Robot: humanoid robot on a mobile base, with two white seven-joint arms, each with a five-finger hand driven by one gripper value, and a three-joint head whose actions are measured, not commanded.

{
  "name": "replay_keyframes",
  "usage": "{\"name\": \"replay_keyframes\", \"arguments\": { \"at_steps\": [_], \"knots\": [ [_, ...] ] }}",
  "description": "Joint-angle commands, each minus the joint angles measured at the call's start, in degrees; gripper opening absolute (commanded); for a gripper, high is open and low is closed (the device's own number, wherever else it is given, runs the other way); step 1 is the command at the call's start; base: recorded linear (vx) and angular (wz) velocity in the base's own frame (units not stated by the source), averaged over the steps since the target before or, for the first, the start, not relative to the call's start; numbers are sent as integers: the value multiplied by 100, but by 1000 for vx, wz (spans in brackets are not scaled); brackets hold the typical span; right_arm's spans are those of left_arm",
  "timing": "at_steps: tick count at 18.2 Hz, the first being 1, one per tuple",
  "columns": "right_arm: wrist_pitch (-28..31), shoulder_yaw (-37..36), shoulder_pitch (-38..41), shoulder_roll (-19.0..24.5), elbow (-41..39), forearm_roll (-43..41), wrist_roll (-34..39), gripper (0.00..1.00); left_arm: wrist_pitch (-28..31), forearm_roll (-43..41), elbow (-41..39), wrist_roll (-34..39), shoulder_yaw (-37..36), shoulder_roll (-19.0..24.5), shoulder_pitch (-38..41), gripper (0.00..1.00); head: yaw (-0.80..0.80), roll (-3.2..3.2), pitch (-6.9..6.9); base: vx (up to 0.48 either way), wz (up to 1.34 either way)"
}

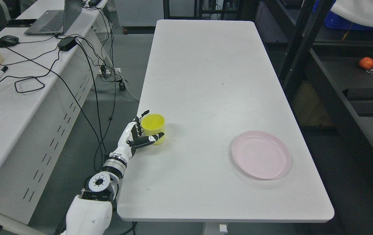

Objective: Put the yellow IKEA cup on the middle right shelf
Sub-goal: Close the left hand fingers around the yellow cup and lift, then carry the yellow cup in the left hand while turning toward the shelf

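The yellow cup [153,123] stands upright on the white table [206,81], close to its left edge. My left hand [153,124] comes in from the lower left and is wrapped around the cup: the thumb [150,139] lies across its near side and the fingers [140,118] curl round its far left side. The cup still rests on the table. A dark shelf unit [343,98] stands to the right of the table. My right arm is out of view.
A pink plate [260,154] lies on the table's near right. An orange object [370,62] sits on a shelf level at the right. A desk [10,104] with a laptop, mouse and cables stands to the left across a narrow gap.
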Motion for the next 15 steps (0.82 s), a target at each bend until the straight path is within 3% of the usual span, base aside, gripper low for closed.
{"name": "replay_keyframes", "arguments": {
  "at_steps": [1, 5, 8, 15],
  "knots": [
    [1, 97, 79, -100, 0, -141, -5, 99, -98, 32, 623, 14, 49, 100, -210, 47, 0, 0, 0, 0, 0],
    [1, 97, 79, -100, 0, -141, -5, 99, -624, 294, 676, 128, 375, 100, -183, 0, 0, 0, 0, 0, 0],
    [1, 97, 79, -100, 0, -141, -5, 99, -819, 427, 563, 190, 532, 100, -157, 0, 0, 0, 0, 0, 0],
    [1, 97, 79, -100, 0, -141, -5, 100, -819, 471, -1475, 138, 656, 100, 326, 0, 0, 0, 0, -3, -2]
  ]
}}
